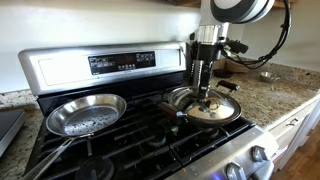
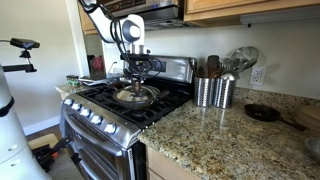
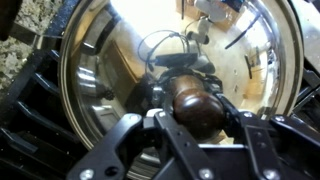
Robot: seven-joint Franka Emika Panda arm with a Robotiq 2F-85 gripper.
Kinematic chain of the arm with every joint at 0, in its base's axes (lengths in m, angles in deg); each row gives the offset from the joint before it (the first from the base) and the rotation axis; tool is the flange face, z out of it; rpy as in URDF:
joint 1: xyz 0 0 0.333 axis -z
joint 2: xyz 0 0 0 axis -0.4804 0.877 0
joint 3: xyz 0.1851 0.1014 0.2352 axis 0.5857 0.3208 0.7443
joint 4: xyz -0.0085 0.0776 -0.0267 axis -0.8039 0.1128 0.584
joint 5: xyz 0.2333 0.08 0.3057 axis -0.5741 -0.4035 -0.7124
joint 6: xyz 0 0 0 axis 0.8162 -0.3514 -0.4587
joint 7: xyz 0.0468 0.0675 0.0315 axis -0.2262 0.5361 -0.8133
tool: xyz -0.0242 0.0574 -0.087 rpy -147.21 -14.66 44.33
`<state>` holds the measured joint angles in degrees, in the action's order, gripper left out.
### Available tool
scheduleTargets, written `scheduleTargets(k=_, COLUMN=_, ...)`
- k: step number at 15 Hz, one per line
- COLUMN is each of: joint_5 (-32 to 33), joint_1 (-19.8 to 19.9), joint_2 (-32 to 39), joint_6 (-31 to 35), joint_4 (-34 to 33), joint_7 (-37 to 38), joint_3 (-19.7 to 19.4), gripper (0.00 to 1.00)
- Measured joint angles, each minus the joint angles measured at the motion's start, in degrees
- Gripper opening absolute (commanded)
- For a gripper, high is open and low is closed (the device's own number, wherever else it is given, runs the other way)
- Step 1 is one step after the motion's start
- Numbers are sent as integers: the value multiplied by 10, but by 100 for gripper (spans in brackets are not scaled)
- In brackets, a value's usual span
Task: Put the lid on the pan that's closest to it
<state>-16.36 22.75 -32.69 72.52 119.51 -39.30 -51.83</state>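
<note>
The glass lid (image 1: 222, 110) with its metal rim lies over the black pan (image 1: 175, 98) on a right-hand burner; only the pan's left edge shows from under it. The lid also shows in an exterior view (image 2: 135, 97). My gripper (image 1: 207, 90) points straight down onto the lid's centre. In the wrist view the dark round knob (image 3: 195, 108) sits between my two fingers (image 3: 196, 118), which press against both its sides. The clear glass (image 3: 105, 60) fills most of that view.
A shiny silver pan (image 1: 85, 113) sits on the left burner. The stove's control panel (image 1: 120, 62) rises behind. On the granite counter (image 2: 210, 140) stand two metal utensil holders (image 2: 214, 92) and a small black pan (image 2: 262, 112).
</note>
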Motion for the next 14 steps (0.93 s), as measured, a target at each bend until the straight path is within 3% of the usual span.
scheduleTargets(k=3, joint_5=10, joint_1=-1, joint_2=0, joint_6=-10, joint_4=1, joint_7=5, joint_3=0, gripper=20)
scheduleTargets(k=4, joint_5=12, joint_1=-1, joint_2=0, joint_6=-10, joint_4=1, joint_7=6, joint_3=1, gripper=70)
scheduleTargets(k=6, joint_5=16, joint_1=-1, joint_2=0, joint_6=-10, joint_4=1, joint_7=9, joint_3=1, gripper=76)
scheduleTargets(k=9, joint_5=17, joint_1=-1, joint_2=0, joint_6=-10, joint_4=4, joint_7=10, joint_3=3, gripper=96)
scheduleTargets(k=14, joint_5=17, joint_1=-1, joint_2=0, joint_6=-18, joint_4=6, joint_7=15, joint_3=3, gripper=100)
